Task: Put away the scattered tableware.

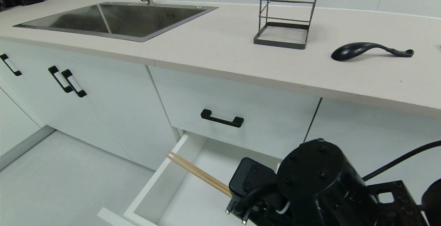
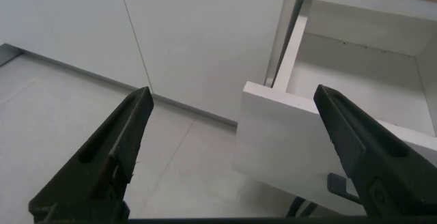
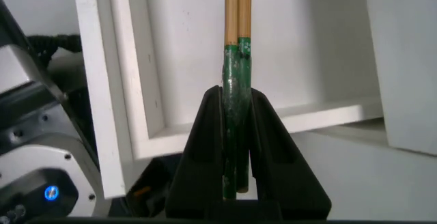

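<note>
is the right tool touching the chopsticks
Touching. The right wrist view shows the right tool clamped on the chopsticks, pressed against both sides of their green ends with no gap.

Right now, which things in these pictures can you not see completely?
- Chopsticks: head view, held ends hidden behind the right arm; right wrist view, tips cut by the edge.
- Open drawer: head view, its inside partly hidden by that arm and cut by the bottom edge.
- Rack: head view, top cut off.
</note>
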Motion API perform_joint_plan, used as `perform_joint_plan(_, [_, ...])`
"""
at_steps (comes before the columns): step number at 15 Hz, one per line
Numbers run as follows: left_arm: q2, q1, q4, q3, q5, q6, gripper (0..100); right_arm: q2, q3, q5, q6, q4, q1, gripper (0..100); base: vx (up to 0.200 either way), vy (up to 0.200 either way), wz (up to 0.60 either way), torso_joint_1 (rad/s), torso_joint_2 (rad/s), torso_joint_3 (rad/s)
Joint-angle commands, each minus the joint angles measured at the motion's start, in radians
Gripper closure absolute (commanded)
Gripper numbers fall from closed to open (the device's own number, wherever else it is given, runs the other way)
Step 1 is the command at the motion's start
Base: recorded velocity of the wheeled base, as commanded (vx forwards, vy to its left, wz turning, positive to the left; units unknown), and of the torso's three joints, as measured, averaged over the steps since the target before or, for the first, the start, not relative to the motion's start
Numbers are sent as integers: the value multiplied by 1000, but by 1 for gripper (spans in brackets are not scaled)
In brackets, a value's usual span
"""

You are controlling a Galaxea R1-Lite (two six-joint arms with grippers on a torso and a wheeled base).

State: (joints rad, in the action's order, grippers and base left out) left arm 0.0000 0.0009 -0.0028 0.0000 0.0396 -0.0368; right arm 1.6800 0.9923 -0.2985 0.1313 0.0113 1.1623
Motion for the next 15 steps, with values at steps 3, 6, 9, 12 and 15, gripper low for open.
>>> perform_joint_plan(3, [0, 1, 0, 0, 0, -2, 0, 167, 72, -5, -2, 36, -6, 100, 0, 0, 0, 0, 0, 0])
perform_joint_plan(6, [0, 1, 0, 0, 0, -2, 0, 236, 114, -39, -36, 30, -30, 100, 0, 0, 0, 0, 0, 0])
perform_joint_plan(9, [0, 1, 0, 0, 0, -2, 0, 273, 143, -82, -121, -27, -35, 100, 0, 0, 0, 0, 0, 0])
perform_joint_plan(12, [0, 1, 0, 0, 0, 0, 0, 308, 203, -137, -176, -114, -50, 100, 0, 0, 0, 0, 0, 0])
perform_joint_plan(15, [0, 1, 0, 0, 0, 0, 0, 345, 238, -137, -208, -120, -52, 100, 0, 0, 0, 0, 0, 0])
